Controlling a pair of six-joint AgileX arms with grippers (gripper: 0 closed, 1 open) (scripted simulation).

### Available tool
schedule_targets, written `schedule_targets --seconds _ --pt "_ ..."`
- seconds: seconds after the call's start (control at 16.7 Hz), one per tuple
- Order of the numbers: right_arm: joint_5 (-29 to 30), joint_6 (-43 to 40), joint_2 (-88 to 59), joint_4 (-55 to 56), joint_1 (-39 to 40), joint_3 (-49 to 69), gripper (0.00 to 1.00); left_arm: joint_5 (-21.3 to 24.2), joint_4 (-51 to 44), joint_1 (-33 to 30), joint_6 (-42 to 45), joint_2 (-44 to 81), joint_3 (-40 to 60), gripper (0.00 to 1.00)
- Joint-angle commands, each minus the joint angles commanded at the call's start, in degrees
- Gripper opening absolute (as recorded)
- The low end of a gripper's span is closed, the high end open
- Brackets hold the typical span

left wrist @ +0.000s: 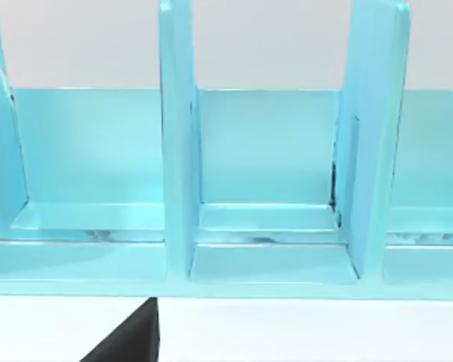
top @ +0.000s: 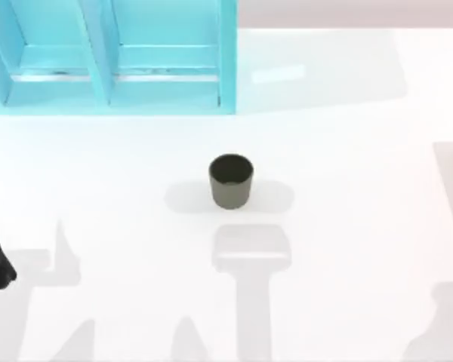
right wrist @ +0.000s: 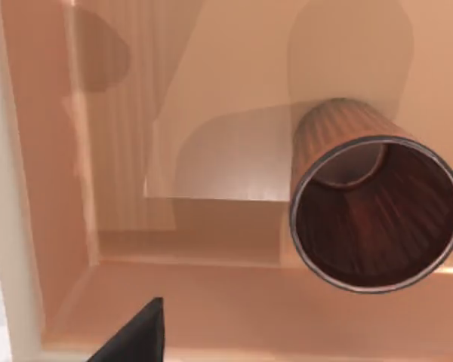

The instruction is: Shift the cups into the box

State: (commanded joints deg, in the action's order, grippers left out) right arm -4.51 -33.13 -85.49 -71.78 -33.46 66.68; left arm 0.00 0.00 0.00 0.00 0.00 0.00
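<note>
Of the right arm's jaws only a dark finger tip [right wrist: 136,335] is seen in the right wrist view, so whether they are released or clenched cannot be told; nothing is seen held between them. Just beyond that tip, the reddish-brown coppery tumbler with a ribbed wall and dark inside [right wrist: 374,215] is seen standing inside a tan, flat-walled box [right wrist: 53,196], near one of its walls, and is judged to be already delivered. Of the left arm's jaws likewise only one dark tip [left wrist: 132,339] is shown, in the left wrist view, and their state cannot be told; it is pointed at a turquoise shelf unit with upright dividers [left wrist: 177,151], which stands at the far left of the white tabletop [top: 347,151] in the top view. The plain olive-grey handleless tumbler [top: 231,181] is seen upright near the middle of the tabletop, apart from both arms and well away from the shelf unit. One cup is thus judged done; the olive-grey one is left to be moved.
</note>
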Motion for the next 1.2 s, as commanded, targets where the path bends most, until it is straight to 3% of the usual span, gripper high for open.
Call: schedule_targets --seconds 0.54,0.96,1.2 --pt "0.08 -0.09 -0.75 -18.12 -0.37 19.05 1.00 0.00 0.00 0.00 0.00 0.00 0.00 1.00" --pt "0.21 0.40 -1.14 -18.99 0.42 20.35 1.00 0.00 0.00 0.00 0.00 0.00 0.00 1.00" --pt "1.58 6.68 -7.41 -19.58 7.82 26.13 1.00 0.00 0.00 0.00 0.00 0.00 0.00 1.00"
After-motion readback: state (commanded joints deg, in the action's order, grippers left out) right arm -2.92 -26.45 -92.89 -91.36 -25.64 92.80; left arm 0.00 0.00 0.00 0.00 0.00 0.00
